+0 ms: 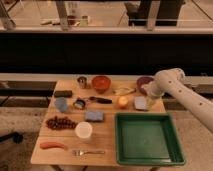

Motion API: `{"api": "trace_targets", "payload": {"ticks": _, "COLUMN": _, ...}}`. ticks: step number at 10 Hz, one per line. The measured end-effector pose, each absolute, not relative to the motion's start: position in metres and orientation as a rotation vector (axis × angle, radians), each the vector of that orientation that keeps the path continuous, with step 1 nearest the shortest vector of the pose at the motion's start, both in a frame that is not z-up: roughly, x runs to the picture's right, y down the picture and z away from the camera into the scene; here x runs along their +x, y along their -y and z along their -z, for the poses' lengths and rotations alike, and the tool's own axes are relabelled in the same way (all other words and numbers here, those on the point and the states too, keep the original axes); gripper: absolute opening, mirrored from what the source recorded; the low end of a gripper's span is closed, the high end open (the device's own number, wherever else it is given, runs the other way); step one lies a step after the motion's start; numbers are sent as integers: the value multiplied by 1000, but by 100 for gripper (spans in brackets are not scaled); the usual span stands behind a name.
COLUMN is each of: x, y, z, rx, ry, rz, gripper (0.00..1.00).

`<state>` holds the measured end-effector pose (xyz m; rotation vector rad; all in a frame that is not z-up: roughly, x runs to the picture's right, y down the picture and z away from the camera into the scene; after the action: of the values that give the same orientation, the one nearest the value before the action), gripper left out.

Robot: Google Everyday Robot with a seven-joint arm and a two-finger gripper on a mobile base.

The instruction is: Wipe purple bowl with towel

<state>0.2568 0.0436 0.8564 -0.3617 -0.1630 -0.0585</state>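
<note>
Precariously, the gripper (150, 98), its grasp impossible to tell, hangs just beside the towel (141, 103) near the tabletop's (107, 134) right edge, where a careless sweep could shove the purple bowl (144, 83) off the far right corner.

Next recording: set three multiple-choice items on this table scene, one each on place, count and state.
1. The gripper is: A beside the towel; B at the table's near left corner; C over its middle.
2. Bowls on the table: A one; B two; C four.
3. The green tray is: A empty; B full of fruit; C overturned.
A: it hangs by the towel, far right. B: purple bowl and orange-red bowl. A: only its bare floor shows.
</note>
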Motion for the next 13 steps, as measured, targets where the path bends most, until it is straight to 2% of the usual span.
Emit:
{"api": "trace_targets", "payload": {"ticks": 7, "x": 272, "y": -39, "z": -882, "rx": -355, "ry": 145, "rz": 57, "gripper": 80}}
{"api": "trace_targets", "payload": {"ticks": 10, "x": 271, "y": -54, "z": -910, "rx": -405, "ry": 150, "rz": 59, "gripper": 80}}
{"api": "trace_targets", "payload": {"ticks": 13, "x": 272, "y": -65, "z": -921, "rx": -441, "ry": 155, "rz": 69, "gripper": 80}}
